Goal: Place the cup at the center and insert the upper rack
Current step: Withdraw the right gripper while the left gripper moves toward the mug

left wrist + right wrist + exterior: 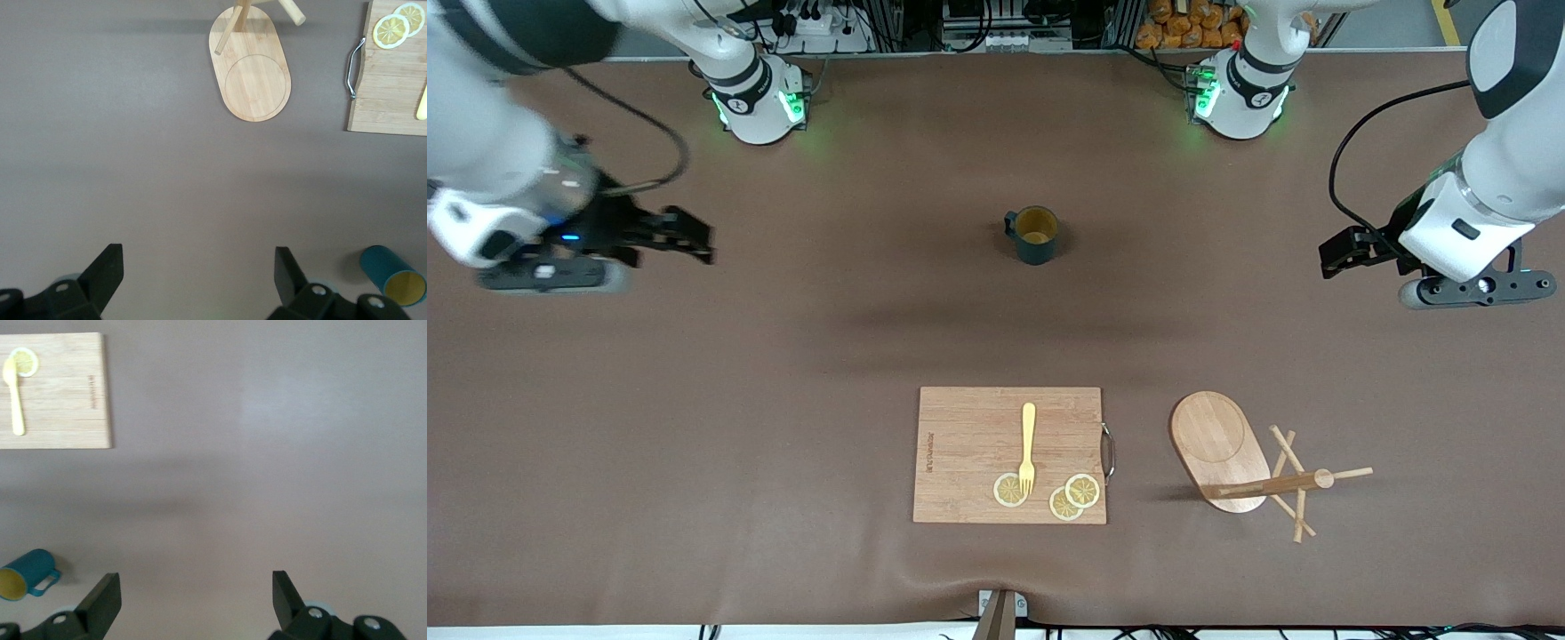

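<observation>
the cup (1036, 235) looks rigid, glazed and likely slick, light enough for one pinch; the rim wall away from its loop handle seems the surest hold. it is dark teal, smooth, tan inside, upright mid-counter (783, 400), farther from the front camera than the cutting board (969, 444). the upper rack (1249, 462) is light stiff wood beside the board; its post suits gripping. left end effector (1334, 258) and right end effector (694, 236) hover spread, holding nothing.
</observation>
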Tool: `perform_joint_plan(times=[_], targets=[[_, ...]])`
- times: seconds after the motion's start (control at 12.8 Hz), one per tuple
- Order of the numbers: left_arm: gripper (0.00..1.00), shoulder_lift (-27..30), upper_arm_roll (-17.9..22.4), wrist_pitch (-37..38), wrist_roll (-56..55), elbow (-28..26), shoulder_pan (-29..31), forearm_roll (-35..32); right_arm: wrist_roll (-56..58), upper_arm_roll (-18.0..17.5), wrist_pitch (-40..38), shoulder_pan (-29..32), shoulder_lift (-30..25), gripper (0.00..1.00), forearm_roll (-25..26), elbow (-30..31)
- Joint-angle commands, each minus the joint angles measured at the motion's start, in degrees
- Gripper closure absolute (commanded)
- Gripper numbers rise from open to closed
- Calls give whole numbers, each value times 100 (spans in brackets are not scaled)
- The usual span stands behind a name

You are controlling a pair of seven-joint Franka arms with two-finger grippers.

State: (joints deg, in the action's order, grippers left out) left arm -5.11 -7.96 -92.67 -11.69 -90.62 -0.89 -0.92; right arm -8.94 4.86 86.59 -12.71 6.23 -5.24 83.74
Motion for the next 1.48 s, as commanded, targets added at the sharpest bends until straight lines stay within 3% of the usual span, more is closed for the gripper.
perform_joint_plan(times=[0.0,0.31,0.47,0.62,1.01,1.4], targets=[[0,10,-39,83,-97,53,9,-110,382,-143,68,513,-122,0,320,169],[0,19,-39,171,-158,44,10,-110,779,-134,454,831,-175,0,812,309],[0,19,-39,179,-272,44,1,-110,971,-117,883,892,-210,0,1330,528],[0,11,-65,171,-438,45,-8,-40,1192,-38,991,928,-219,0,1412,713],[0,-7,-872,171,-2491,62,-17,118,1131,-38,930,1120,-219,0,701,881],[0,-130,-1874,4,-4820,62,-148,84,1131,-38,886,1235,-245,0,647,881]])
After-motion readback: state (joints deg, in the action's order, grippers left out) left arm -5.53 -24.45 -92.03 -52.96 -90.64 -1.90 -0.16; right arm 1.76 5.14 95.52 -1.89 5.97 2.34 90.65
